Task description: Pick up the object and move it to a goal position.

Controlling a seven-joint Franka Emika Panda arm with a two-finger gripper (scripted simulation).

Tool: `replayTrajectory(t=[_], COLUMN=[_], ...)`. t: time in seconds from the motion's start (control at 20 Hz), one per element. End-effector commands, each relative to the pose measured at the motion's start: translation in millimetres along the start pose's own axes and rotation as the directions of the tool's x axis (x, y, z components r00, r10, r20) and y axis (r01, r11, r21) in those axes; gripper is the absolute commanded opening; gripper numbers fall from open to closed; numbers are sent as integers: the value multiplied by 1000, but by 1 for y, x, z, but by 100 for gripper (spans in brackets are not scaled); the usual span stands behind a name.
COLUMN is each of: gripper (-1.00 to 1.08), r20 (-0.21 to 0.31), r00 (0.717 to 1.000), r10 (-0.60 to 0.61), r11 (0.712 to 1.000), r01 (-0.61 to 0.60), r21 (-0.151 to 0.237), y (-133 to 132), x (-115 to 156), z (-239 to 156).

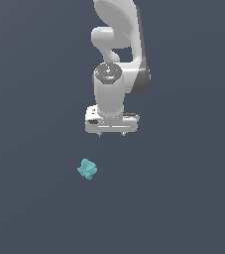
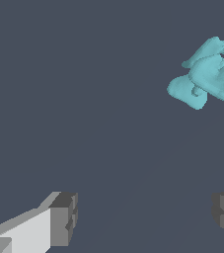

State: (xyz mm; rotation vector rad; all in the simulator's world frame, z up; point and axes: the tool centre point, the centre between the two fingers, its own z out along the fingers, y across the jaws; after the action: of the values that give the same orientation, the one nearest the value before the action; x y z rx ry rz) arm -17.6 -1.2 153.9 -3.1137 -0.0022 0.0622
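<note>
The object (image 1: 87,169) is a small teal lump with faceted bumps, lying on the dark grey floor in the exterior view. It also shows in the wrist view as a cyan lumpy object (image 2: 207,74), partly cut off by the frame edge. My white gripper (image 1: 111,134) hangs above the floor, farther back than the object and toward the exterior view's right of it. Its fingers (image 2: 64,217) stand wide apart with only bare floor between them, so the gripper (image 2: 143,217) is open and apart from the object.
The white arm (image 1: 116,44) rises behind the gripper toward the top of the exterior view. All around is a plain dark grey floor (image 1: 183,198).
</note>
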Motion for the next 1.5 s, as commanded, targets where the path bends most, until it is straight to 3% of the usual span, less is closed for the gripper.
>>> replayTrajectory(t=[0.0, 0.8, 1.45], gripper=[100, 100, 100], r20=[0, 6, 0], r00=[1000, 1000, 979], r10=[0, -10, -202], r11=[1000, 1000, 979], r01=[0, 10, 202], r21=[0, 5, -6], y=[0, -5, 12], x=[0, -1, 23], z=[0, -8, 1])
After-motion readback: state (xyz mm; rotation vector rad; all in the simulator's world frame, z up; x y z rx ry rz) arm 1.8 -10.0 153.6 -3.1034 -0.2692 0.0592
